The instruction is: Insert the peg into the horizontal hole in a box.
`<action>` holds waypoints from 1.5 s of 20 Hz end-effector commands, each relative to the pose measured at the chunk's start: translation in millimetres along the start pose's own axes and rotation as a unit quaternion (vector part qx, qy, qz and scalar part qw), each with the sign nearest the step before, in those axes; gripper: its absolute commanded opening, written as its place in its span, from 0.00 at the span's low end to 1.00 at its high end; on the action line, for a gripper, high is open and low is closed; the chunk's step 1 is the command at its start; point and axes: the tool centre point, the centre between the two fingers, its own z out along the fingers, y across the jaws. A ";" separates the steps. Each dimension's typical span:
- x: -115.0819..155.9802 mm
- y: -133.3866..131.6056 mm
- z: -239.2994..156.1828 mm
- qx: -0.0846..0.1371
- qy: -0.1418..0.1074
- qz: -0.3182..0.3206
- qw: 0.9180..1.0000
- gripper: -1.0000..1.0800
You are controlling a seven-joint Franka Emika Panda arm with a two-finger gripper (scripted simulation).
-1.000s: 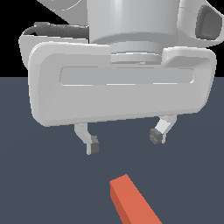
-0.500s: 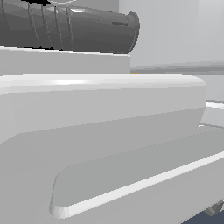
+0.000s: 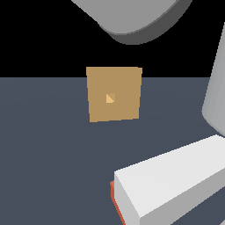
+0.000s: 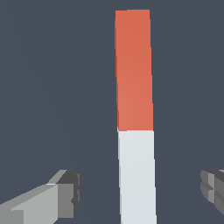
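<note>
The peg [image 4: 135, 131] lies flat on the dark floor, its orange-red half [image 4: 133, 70] pointing away from the gripper and its white half [image 4: 138, 175] nearer. My gripper [image 4: 140, 192] is open, one finger on each side of the white half and well apart from it. In the exterior view the tan box [image 3: 114, 93] stands upright on the floor, with the small square hole [image 3: 110, 97] in the middle of its face. There a white part of my arm [image 3: 171, 180] hides the peg, apart from an orange-red sliver [image 3: 114, 197].
Grey parts of the arm fill the top [image 3: 132, 17] and the right edge [image 3: 217, 88] of the exterior view. Dark floor [image 3: 48, 154] lies between the box and the peg.
One second ago the open gripper hung above the peg's orange-red end. Half a second ago the arm filled the exterior view. Now the box and its hole show.
</note>
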 end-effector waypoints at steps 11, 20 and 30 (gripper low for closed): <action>-19.0 3.6 5.6 0.000 0.000 -0.014 1.000 0.96; -19.0 3.6 22.5 0.000 0.001 -0.015 1.000 0.96; -21.0 4.4 56.4 0.000 0.001 -0.016 1.000 0.96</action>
